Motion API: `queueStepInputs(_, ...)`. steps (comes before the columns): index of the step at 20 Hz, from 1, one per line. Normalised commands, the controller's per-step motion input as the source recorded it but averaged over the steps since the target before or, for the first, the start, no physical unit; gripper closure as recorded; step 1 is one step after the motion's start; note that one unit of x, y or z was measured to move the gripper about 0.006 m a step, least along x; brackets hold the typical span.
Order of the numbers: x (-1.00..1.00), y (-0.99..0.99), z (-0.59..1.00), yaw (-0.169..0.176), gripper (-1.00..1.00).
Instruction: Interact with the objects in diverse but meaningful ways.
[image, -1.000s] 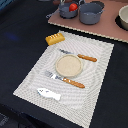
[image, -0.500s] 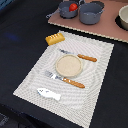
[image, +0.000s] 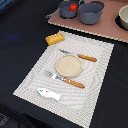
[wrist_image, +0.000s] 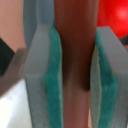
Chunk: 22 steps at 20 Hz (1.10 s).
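Sausage (wrist_image: 74, 65) clamped by end effector (wrist_image: 75, 75), wrist view only.

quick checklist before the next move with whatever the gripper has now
1. Grip: gripper pads on both sides of the brown sausage: ok.
2. Sausage straight between the pads: ok.
3. Gripper position over the scene: cannot tell, arm absent from the exterior view.
4. Tomato sits in a pot: ok.
5. Second pot looks empty: ok.
6. Plate, bread loaf and fish lie apart on the placemat: ok.
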Motion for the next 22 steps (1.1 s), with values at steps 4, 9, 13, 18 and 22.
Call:
queueStepInputs(4, 0.25, 0.33, 0.03, 0.000, 1.00)
queueStepInputs(9, -0.19, 0.32, 0.00, 0.007, 1.00)
queueStepInputs(13, -0.43, 0.24, 0.00, 0.016, 1.00)
queueStepInputs(18, -0.31, 0.21, 0.00, 0.004, 1.00)
queueStepInputs(22, -0.09, 0.07, 0.00, 0.000, 1.00)
